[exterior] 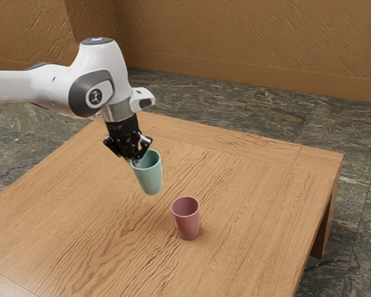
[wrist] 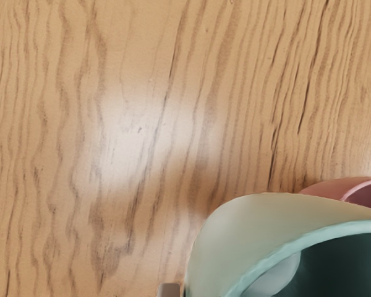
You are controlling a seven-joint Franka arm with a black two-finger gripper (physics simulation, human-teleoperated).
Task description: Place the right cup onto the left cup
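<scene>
My gripper (exterior: 136, 162) is shut on the near wall of the teal cup (exterior: 151, 176), pinching it at the rim. The cup hangs slightly tilted, well above the table. Upright on the wood stands the pink cup (exterior: 187, 219), apart from the teal one and toward the exterior view's lower right. In the wrist view the gripper (wrist: 221, 284) has one fingertip outside the wall and a pale one inside the teal cup (wrist: 253, 229); part of the pink cup (wrist: 328, 187) is hidden behind it.
The wooden table (exterior: 253, 204) extends around both cups, its edge and a leg at the exterior view's right. Bare tabletop lies between the pink cup and that edge. Beyond are a stone floor and brown walls.
</scene>
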